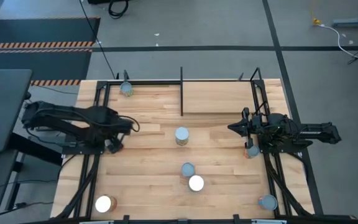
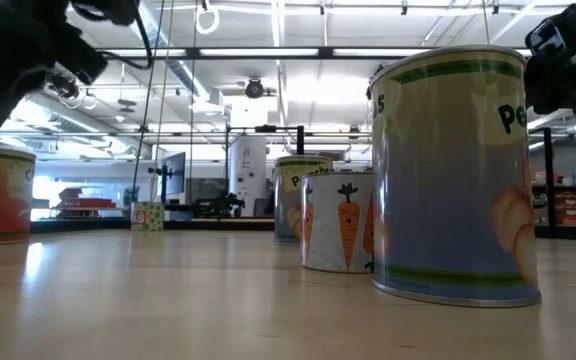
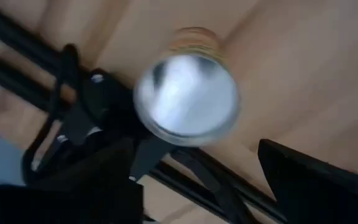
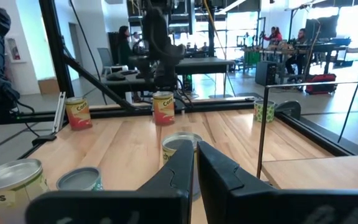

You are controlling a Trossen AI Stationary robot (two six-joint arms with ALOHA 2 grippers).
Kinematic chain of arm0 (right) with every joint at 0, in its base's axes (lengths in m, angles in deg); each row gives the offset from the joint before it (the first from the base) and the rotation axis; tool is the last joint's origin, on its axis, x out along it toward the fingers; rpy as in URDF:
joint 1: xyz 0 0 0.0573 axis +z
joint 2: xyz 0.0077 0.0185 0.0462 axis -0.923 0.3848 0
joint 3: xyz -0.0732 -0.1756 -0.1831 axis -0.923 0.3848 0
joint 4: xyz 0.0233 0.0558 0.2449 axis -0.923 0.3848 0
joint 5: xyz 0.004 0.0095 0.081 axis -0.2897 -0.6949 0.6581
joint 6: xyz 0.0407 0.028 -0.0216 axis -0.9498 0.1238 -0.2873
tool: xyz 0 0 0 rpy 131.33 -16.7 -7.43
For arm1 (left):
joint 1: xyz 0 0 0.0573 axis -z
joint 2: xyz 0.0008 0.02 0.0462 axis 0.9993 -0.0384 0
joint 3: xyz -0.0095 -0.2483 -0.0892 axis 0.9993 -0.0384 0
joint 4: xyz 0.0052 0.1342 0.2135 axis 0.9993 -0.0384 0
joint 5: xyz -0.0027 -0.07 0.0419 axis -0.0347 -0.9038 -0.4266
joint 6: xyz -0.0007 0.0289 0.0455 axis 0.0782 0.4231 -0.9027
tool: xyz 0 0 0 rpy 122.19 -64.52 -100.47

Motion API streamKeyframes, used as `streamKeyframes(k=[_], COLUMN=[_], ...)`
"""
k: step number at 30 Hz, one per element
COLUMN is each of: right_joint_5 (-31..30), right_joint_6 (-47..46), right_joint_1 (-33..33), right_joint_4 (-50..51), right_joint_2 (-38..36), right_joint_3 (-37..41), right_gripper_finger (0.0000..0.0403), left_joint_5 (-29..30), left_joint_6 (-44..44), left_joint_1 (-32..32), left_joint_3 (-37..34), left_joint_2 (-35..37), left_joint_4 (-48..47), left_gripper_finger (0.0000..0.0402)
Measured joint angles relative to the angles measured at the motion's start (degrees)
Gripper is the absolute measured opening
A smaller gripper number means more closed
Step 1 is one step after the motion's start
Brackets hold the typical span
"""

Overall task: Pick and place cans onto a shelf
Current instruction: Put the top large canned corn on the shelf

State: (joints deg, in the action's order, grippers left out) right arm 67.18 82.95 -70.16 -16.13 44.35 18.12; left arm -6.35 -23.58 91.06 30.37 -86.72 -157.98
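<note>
0 cans between left pincer [image 3: 197, 180] fingers

Robotics lab in a large open hall, shown by ceiling strip lights [image 2: 278, 30], seated people at desks [image 4: 291, 46], hazard-striped floor tape [image 1: 36, 45], cables [image 1: 347, 37].

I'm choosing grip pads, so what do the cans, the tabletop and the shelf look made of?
The cans look like metal: shiny silver tops, with printed, probably paper, labels round the sides. The tabletop looks like light, smooth-finished wood, with visible plank lines and grain. The shelf seems a similar light-wood board with thin black posts, likely metal.
</note>
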Motion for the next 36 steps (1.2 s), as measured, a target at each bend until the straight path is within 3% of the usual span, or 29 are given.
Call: streamKeyframes(k=[12, 24, 36], right_joint_5=[0.01, 0.01, 0.01], right_joint_6=[0.00, 0.00, 0.01], right_joint_1=[0.02, 0.00, 0.01], right_joint_4=[-0.34, -0.35, -0.33], right_joint_2=[0.00, 0.00, 0.00], right_joint_3=[0.00, -0.01, -0.01], right_gripper_finger=[0.0028, 0.0028, 0.0028], left_joint_5=[3.84, 1.06, 0.59], left_joint_6=[7.52, 8.74, 9.36], left_joint_1=[-0.27, -2.44, -1.62], left_joint_3=[-0.24, -8.24, -8.24], left_joint_2=[-4.41, -4.37, -4.37], left_joint_4=[4.18, 6.45, 7.13], left_gripper_finger=[0.0353, 0.0353, 0.0345])
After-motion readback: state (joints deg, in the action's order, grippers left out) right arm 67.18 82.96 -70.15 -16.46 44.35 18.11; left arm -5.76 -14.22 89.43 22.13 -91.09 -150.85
